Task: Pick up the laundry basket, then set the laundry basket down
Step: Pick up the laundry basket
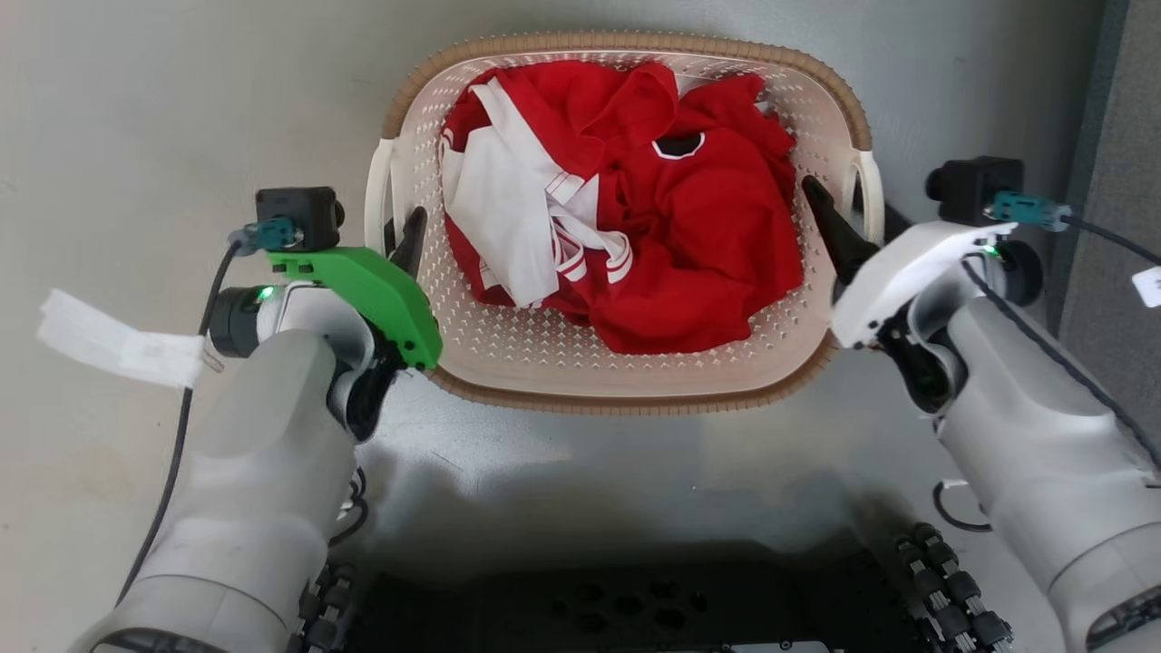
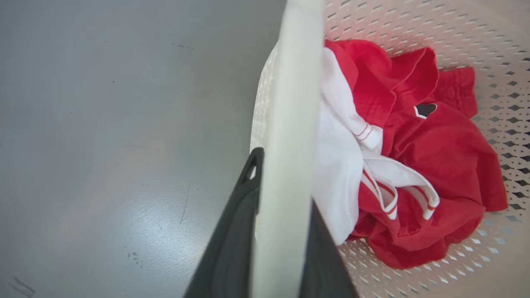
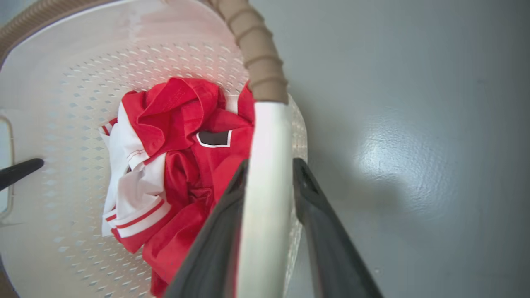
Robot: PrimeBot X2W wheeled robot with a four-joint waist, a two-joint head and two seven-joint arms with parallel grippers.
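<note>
The laundry basket (image 1: 635,45), cream-white and perforated with a brown rim, stands in front of me on the grey floor, holding crumpled red and white clothes (image 1: 635,209). My left gripper (image 1: 402,238) straddles its left white handle (image 1: 376,195). In the left wrist view that handle (image 2: 290,124) runs between the two dark fingers (image 2: 244,194), which press against it. My right gripper (image 1: 862,222) is still closing on the right handle (image 1: 871,195), which the right wrist view shows as a white bar (image 3: 269,145) between the fingers (image 3: 310,198). I cannot tell whether the basket is off the floor.
My dark wheeled base (image 1: 635,608) lies just below the basket's near rim. A white paper tag (image 1: 118,345) hangs from the left arm's cable. A darker grey strip (image 1: 1116,181) runs along the right edge. Bare grey floor (image 2: 103,124) surrounds the basket.
</note>
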